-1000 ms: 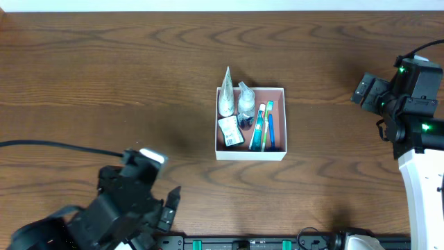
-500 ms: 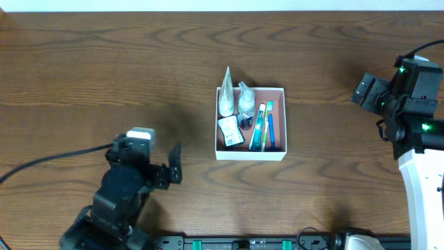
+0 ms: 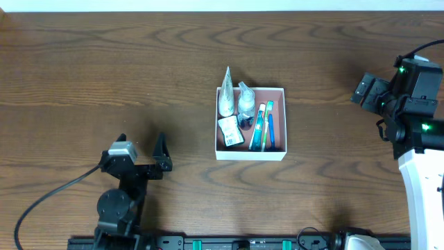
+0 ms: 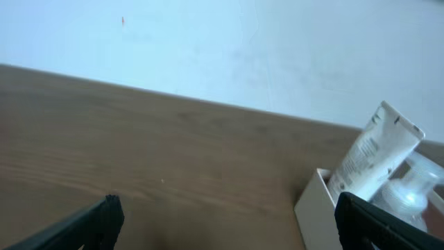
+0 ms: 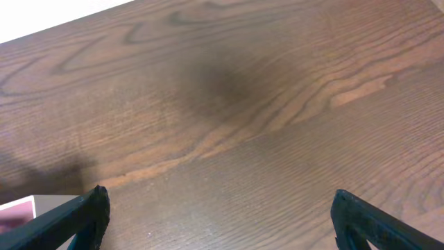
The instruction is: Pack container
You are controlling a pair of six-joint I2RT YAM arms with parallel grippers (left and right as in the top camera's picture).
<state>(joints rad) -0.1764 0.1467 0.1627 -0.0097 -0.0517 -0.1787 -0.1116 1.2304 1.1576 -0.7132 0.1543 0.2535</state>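
My left gripper (image 3: pixel 142 144) sits near the front edge of the table (image 3: pixel 104 69), left of centre. Its two dark fingers are spread wide with nothing between them. Through the left wrist camera I see both fingertips at the bottom corners of the view, with bare brown wood between them and a pale wall (image 4: pixel 208 48) beyond the table's far edge.

My right gripper (image 5: pixel 222 226) is by the table's right edge. Its fingers are also spread wide and hold nothing. Its wrist camera shows only dark wood grain between the tips, and what looks like a sliver of white and pink at the lower left edge.

The container (image 3: pixel 250 155) rests on the table slightly right of centre, well apart from both grippers. It is a square, shallow white box, open on top, with a pinkish inside.

- A white tube (image 3: pixel 225 94) leans in its far left corner, with the crimped end sticking out past the far wall.
- A clear bottle (image 3: pixel 245 101) stands just beside the tube.
- A small white packet (image 3: pixel 230 130) lies in front of those two.
- Green and blue toothbrushes (image 3: pixel 263 128) lie side by side along the right half.

From the left wrist, the container's far left corner, the tube and the bottle show at the right edge.
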